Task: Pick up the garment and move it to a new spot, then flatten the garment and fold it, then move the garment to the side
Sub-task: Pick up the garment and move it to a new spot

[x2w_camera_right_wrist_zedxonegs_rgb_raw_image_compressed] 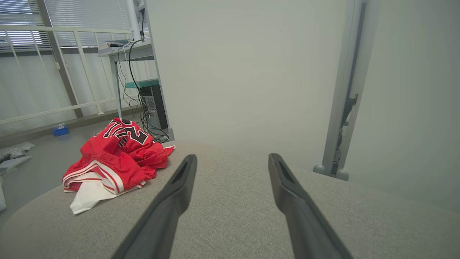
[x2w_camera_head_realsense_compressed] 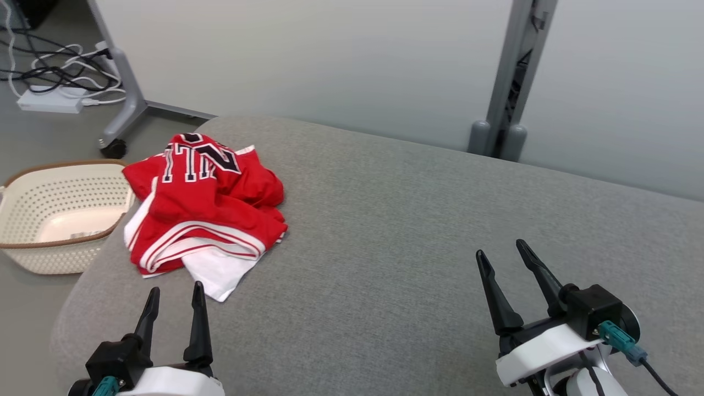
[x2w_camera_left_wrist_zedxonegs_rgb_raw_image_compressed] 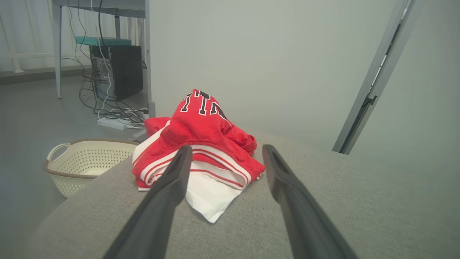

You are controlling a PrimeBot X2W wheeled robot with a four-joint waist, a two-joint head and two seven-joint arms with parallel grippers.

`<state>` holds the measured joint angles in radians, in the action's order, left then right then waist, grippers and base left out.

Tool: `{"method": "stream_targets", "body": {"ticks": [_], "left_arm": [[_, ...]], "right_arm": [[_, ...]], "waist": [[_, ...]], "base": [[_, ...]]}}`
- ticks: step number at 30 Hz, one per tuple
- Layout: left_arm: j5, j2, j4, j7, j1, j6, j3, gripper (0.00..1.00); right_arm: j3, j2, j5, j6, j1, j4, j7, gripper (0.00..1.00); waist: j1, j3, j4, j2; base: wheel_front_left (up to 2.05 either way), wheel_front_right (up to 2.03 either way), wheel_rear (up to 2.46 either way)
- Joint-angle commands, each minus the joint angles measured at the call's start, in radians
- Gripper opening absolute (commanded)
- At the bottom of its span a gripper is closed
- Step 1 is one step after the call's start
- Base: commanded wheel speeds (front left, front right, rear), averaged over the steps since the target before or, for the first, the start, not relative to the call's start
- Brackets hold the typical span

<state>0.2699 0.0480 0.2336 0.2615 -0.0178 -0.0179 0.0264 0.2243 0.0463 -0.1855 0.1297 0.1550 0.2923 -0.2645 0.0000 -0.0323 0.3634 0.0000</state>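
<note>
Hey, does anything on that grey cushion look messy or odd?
Yes: the red garment lies crumpled in a heap at the left of the cushion, white fabric poking out in front. Nothing else stands out.

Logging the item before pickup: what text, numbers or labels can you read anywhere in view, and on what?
Crumpled red-and-white fabric garment: black white-edged block lettering, creased and partly hidden; not readable as a word or number.
Cream perforated plastic basket: no legible marking.
</note>
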Motion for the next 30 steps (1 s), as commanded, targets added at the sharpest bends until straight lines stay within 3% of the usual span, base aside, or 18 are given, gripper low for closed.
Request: {"method": "stream_targets", "body": {"ticks": [1,4,12,23,30], "left_arm": [[-0.004,0.004,-0.005,0.003,-0.013,0.002,-0.006,1.0],[-0.006,0.004,-0.01,0.003,-0.021,0.002,-0.015,1.0],[0.033,0.004,-0.074,0.003,-0.053,-0.037,-0.046,1.0],[0.058,0.004,-0.116,0.003,-0.078,-0.068,-0.056,1.0],[0.048,0.004,-0.107,0.003,-0.066,-0.054,-0.056,1.0]], "right_arm": [[-0.001,0.008,-0.007,0.002,-0.007,-0.007,-0.002,1.0],[0.01,0.007,-0.01,0.002,-0.013,-0.005,-0.002,1.0],[0.091,0.008,-0.013,0.002,0.057,0.031,-0.002,1.0],[0.132,0.008,-0.022,0.002,0.105,0.067,-0.002,1.0],[0.117,0.008,-0.025,0.002,0.081,0.065,-0.002,1.0]], "waist": [[0.0,-0.013,0.058,0.0],[0.0,-0.014,0.101,0.0],[0.0,0.025,0.133,0.0],[0.0,0.039,0.143,0.0],[0.0,0.026,0.134,0.0]], "base": [[0.0,0.0,0.0],[0.0,0.0,0.0],[0.0,0.0,0.0],[0.0,0.0,0.0],[0.0,0.0,0.0]]}}
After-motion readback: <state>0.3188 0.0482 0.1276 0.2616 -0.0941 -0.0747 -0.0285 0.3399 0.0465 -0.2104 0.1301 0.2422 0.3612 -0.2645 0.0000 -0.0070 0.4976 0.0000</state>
